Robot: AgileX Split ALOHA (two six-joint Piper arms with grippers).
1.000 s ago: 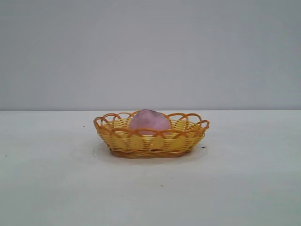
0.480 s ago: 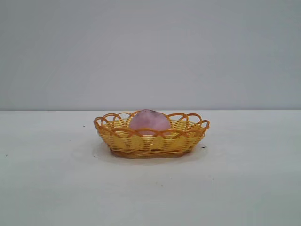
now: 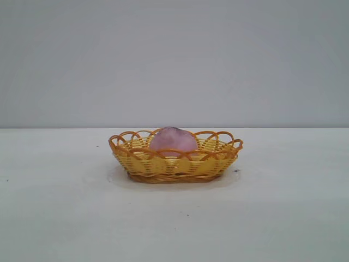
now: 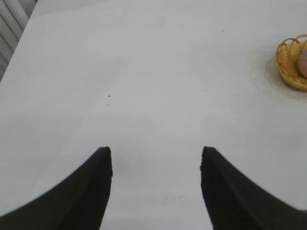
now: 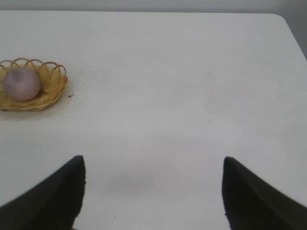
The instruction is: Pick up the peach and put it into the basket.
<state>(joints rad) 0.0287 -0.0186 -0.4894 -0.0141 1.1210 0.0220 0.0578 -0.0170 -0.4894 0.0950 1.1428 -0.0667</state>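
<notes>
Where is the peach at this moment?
In the exterior view, the peach lies inside the basket, near the middle of the white table; neither gripper is near it.

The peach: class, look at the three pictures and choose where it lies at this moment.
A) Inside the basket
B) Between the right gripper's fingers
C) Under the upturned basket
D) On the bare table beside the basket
A: the peach sits inside the basket, its top rising above the looped rim, while the left gripper and the right gripper both stand open and empty over bare table, well away from it.
</notes>
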